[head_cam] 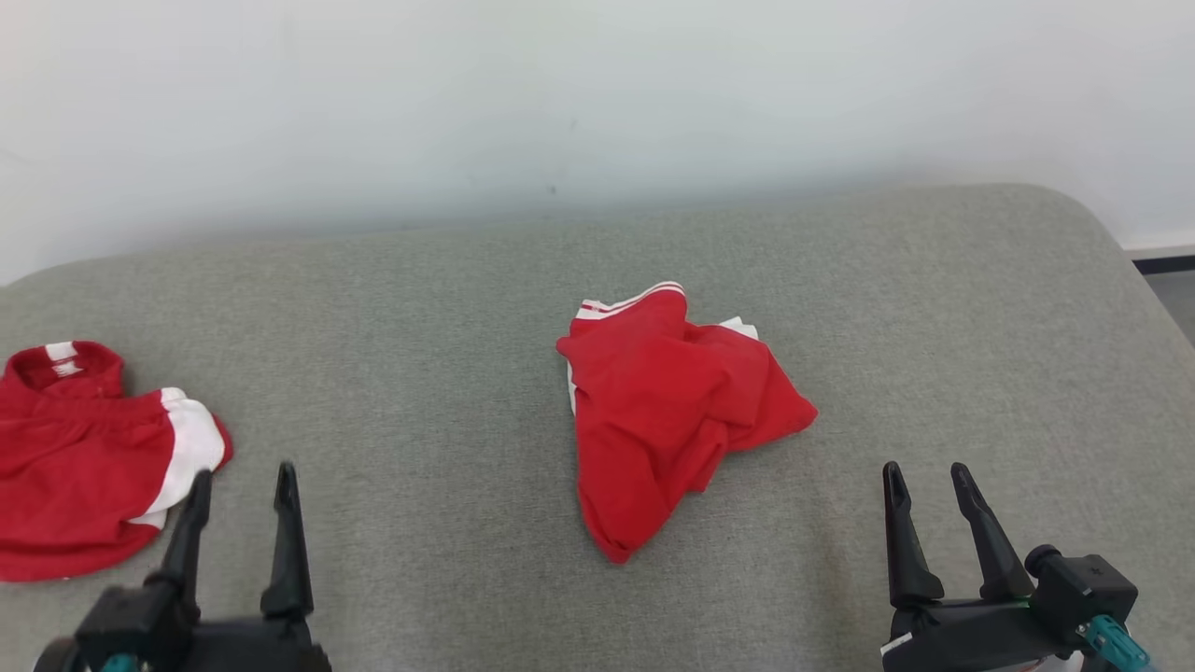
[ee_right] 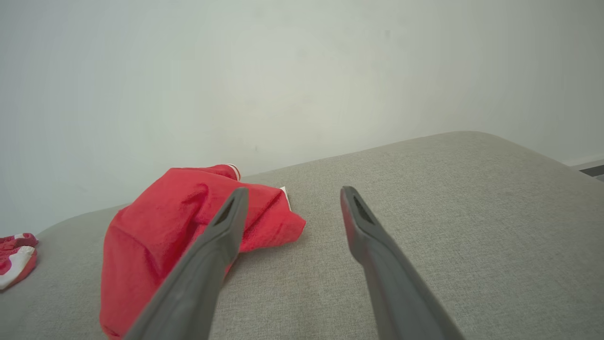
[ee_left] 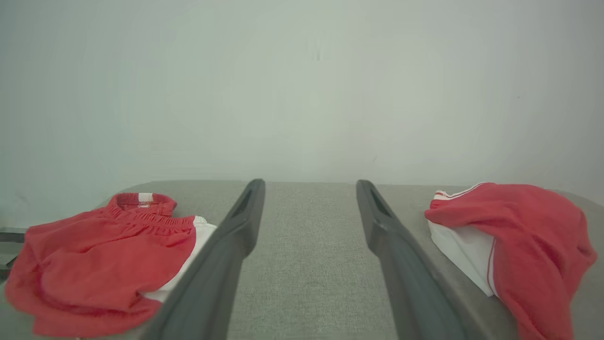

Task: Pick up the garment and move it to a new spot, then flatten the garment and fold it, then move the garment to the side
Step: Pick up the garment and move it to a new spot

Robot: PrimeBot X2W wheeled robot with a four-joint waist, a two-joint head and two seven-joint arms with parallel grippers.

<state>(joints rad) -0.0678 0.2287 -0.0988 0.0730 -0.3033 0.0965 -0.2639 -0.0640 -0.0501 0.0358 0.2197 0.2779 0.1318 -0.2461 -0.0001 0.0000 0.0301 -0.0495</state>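
A crumpled red garment (head_cam: 667, 406) with white trim lies bunched in the middle of the grey cushioned surface (head_cam: 420, 327); it shows at the right of the left wrist view (ee_left: 528, 231) and at the left of the right wrist view (ee_right: 165, 231). My left gripper (head_cam: 243, 481) stands open at the lower left, nothing between its fingers (ee_left: 236, 231). My right gripper (head_cam: 926, 478) stands open at the lower right, to the right of the garment and apart from it, with its fingers (ee_right: 368, 226) empty.
A second red and white garment (head_cam: 84, 448) lies at the left edge of the surface, just left of my left gripper, also seen as the red shorts (ee_left: 104, 255). A pale wall (head_cam: 597, 93) rises behind. The surface rounds off at the far right corner.
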